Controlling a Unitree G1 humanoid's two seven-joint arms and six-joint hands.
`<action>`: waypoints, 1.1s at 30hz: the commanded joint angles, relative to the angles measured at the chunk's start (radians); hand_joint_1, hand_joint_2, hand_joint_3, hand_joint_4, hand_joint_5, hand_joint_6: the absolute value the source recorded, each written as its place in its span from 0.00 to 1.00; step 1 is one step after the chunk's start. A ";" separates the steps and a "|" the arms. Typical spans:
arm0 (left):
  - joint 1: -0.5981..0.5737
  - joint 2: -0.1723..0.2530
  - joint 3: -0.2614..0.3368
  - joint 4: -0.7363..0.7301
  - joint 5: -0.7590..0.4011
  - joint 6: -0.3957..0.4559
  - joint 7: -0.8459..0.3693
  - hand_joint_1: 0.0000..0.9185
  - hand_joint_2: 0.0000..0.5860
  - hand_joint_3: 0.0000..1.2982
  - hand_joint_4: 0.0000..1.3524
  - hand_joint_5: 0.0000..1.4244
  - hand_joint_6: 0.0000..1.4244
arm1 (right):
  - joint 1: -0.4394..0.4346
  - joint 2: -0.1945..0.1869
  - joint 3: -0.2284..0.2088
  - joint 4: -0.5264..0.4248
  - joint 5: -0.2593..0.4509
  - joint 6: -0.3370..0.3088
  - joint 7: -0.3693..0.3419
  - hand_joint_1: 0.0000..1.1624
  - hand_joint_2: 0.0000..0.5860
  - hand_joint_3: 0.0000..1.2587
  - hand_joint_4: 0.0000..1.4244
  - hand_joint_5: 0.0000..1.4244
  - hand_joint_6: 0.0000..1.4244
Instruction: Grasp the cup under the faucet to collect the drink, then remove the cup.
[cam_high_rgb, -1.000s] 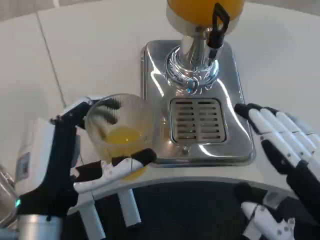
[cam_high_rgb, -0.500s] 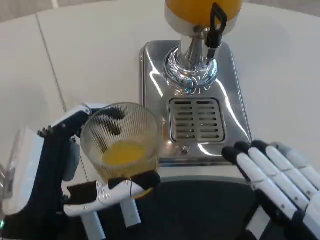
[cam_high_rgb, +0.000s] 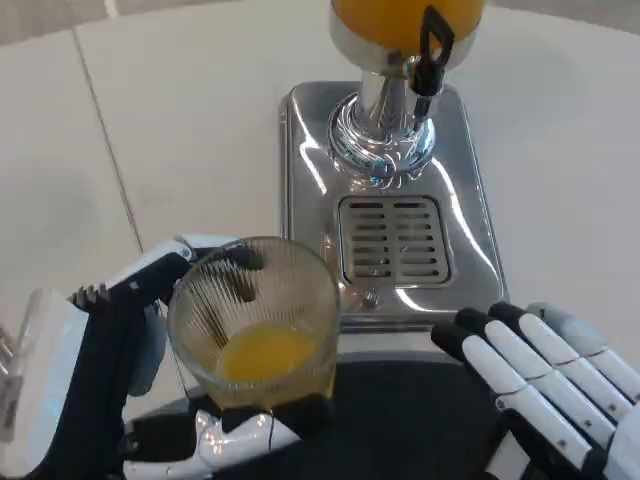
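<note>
— What does the frame cut off?
— The orange tank (cam_high_rgb: 408, 20) of the dispenser runs off the top edge. The right hand (cam_high_rgb: 560, 385) leaves at the lower right corner.
— And the left hand (cam_high_rgb: 150, 400)?
— Its fingers behind the ribbed cup (cam_high_rgb: 255, 320) blur through the glass.

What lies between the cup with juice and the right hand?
In the head view, the near edge of the steel drip tray and a dark surface lie between the cup, which the left hand holds, and the right hand.

left hand (cam_high_rgb: 150, 390) gripping, right hand (cam_high_rgb: 545, 385) apparently flat, empty
</note>
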 joint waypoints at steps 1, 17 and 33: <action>0.025 0.003 -0.003 -0.024 -0.013 -0.065 -0.022 0.71 0.00 0.87 0.91 1.00 1.00 | 0.020 -0.004 -0.018 0.010 0.010 -0.035 -0.011 0.05 0.95 0.00 0.00 0.00 0.00; 0.011 -0.013 -0.017 0.004 -0.010 -0.081 -0.070 0.71 0.00 0.88 0.91 1.00 1.00 | 0.019 0.052 0.040 -0.011 -0.025 -0.028 -0.006 0.04 0.97 0.00 0.00 0.00 0.00; -0.022 -0.035 -0.036 0.005 0.034 -0.098 -0.063 0.71 0.00 0.88 0.91 1.00 1.00 | -0.015 0.108 0.141 -0.056 -0.104 0.092 0.008 0.03 0.98 0.00 0.00 0.00 0.00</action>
